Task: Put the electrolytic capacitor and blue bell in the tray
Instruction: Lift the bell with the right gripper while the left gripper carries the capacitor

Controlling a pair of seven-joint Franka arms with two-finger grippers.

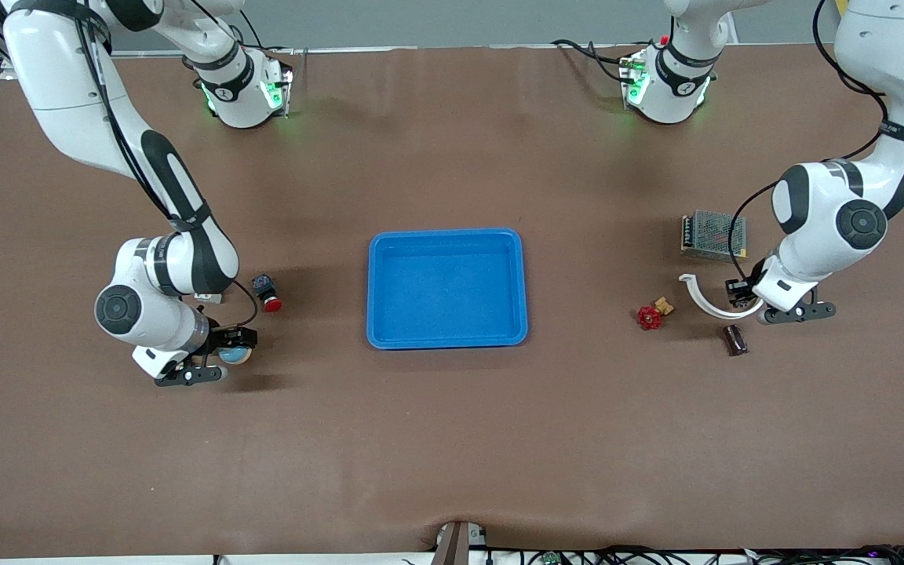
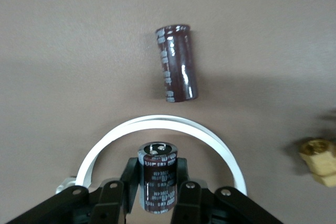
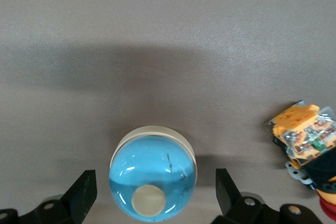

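My left gripper (image 2: 157,192) is clamped on a dark capacitor (image 2: 157,182), held upright inside the curve of a white arc-shaped strip (image 2: 157,124) at the left arm's end of the table. From there the blue tray (image 1: 447,288) lies well apart, toward the table's middle, and it is empty; I judge a lift and a sideways carry toward it comes next. A second capacitor (image 2: 177,62) lies flat near the strip. My right gripper (image 3: 155,195) stands wide open, its fingers (image 3: 81,192) straddling the blue bell (image 3: 153,174) without touching; the bell sits near the tray's other short side.
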